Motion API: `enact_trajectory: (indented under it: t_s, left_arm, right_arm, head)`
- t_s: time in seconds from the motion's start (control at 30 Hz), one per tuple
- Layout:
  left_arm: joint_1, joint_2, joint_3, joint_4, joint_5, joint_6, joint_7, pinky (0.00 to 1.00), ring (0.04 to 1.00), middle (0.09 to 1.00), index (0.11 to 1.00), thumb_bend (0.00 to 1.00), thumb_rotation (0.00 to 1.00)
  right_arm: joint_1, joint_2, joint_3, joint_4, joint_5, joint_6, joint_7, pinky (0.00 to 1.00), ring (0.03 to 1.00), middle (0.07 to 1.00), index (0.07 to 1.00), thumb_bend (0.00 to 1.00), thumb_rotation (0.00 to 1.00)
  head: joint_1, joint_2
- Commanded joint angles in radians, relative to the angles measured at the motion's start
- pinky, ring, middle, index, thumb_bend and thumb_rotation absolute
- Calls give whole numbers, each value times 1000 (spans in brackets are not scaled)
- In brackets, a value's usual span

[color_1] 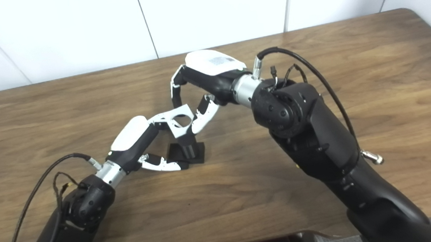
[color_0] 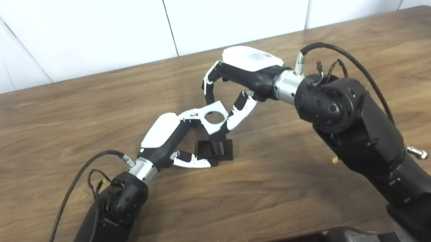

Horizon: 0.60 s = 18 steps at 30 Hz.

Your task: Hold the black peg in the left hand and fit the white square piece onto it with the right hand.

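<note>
Black peg (color_0: 217, 146): stands upright near the middle of the wooden table (color_0: 82, 109), its long axis vertical, rising from a flat black base that rests on the tabletop. Only the lower shaft and the base are visible; the top of the peg is covered by the white square piece (color_0: 214, 117), and whether the shaft has entered the round hole cannot be made out.

White square piece: sits directly above the peg, tilted, with its broad face and round central hole turned up toward the cameras. The hole shows the wood behind it, not the peg.

Left hand (color_0: 170, 138): lies just left of the peg, palm shell uppermost, reaching toward the peg from the lower left. Its upper fingers (color_0: 191, 117) extend to the left edge of the white piece, while its thumb runs low along the table to the peg's base. It appears to grasp the peg between them, though the contact itself is hidden beneath the white piece.

Right hand (color_0: 241, 81): lies above and to the right of the peg, its arm entering from the lower right. One fingertip (color_0: 238, 117) presses the right edge of the white piece; the remaining fingers curl down to its upper edge. The grasp on the piece looks partial and its far side is hidden.
</note>
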Motion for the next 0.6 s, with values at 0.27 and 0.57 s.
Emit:
enact_trajectory:
  t_s: [0.27,0.57]
  left_arm:
    - [39,16,-23,47,31,76,-66,776,892,880,564,878,216]
    - [41,15,-24,35,33,89,-75,774,893,881,565,874,224]
  right_arm:
    - [-6,16,14,10,-14,-28,-27,731,793,747,479,522,140]
    - [1,5,15,17,-10,-38,-23,739,794,751,479,521,140]
  head:
    - [9,12]
    - [15,18]
